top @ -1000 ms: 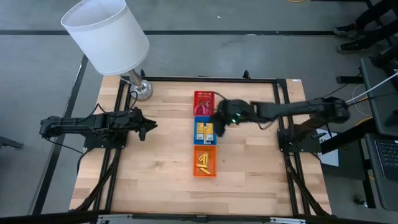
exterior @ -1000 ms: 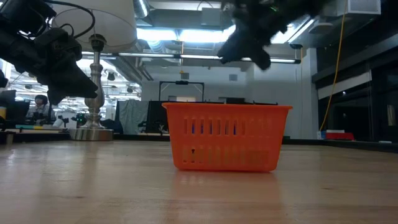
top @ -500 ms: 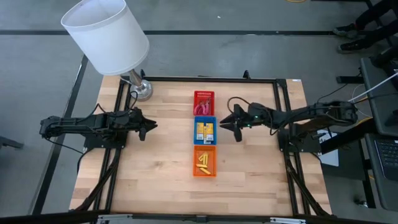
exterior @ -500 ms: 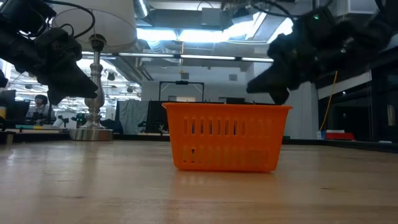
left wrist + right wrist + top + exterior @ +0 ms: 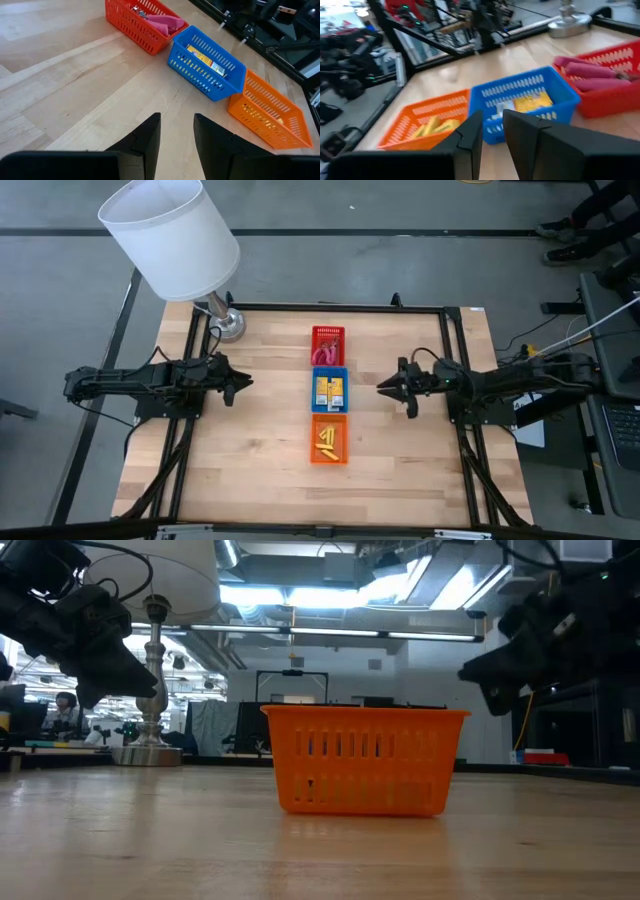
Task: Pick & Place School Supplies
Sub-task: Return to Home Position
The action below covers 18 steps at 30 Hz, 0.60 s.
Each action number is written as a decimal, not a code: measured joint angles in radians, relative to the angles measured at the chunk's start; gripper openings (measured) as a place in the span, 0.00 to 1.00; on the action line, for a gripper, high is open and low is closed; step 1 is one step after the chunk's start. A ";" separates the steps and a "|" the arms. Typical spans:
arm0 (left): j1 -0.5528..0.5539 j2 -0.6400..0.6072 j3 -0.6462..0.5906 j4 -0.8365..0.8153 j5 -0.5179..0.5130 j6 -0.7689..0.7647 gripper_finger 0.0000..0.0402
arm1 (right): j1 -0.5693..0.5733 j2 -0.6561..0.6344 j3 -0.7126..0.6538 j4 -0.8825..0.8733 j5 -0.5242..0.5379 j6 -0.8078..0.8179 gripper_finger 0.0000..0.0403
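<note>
Three baskets stand in a row at the table's middle. The red basket [image 5: 327,330] at the far end holds pink-handled tools [image 5: 162,22]. In the blue basket [image 5: 316,390] lie yellow packets [image 5: 532,102], and in the orange basket [image 5: 330,460] at the near end, yellow sticks [image 5: 437,126]. My left gripper [image 5: 240,383] hovers open and empty left of the baskets, pointing at them. My right gripper [image 5: 385,387] hovers open and empty a short way right of the blue basket, pointing left.
A white-shaded lamp [image 5: 170,235] stands on its metal base [image 5: 228,325] at the far left corner. Bare wood lies left and right of the baskets and toward the near edge. In the low view the orange basket [image 5: 365,760] hides the other two.
My right gripper has drawn back from above the blue basket toward the table's right edge, and has come down somewhat on the way. The baskets and their contents have stayed where they were.
</note>
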 joint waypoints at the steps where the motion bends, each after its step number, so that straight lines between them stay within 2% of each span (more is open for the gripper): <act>1: 0.000 0.000 0.000 0.000 0.000 0.000 0.28 | 0.010 -0.023 0.000 -0.014 -0.005 -0.001 0.19; 7: 0.000 0.000 0.000 0.000 0.000 0.000 0.28 | 0.070 -0.121 0.002 -0.098 -0.001 -0.012 0.19; 14: 0.000 0.000 0.000 0.001 0.000 0.000 0.28 | 0.152 -0.381 0.001 -0.430 0.049 -0.145 0.19; 18: 0.000 0.000 0.000 0.000 0.000 0.000 0.28 | 0.170 -0.507 0.002 -0.540 0.049 -0.171 0.19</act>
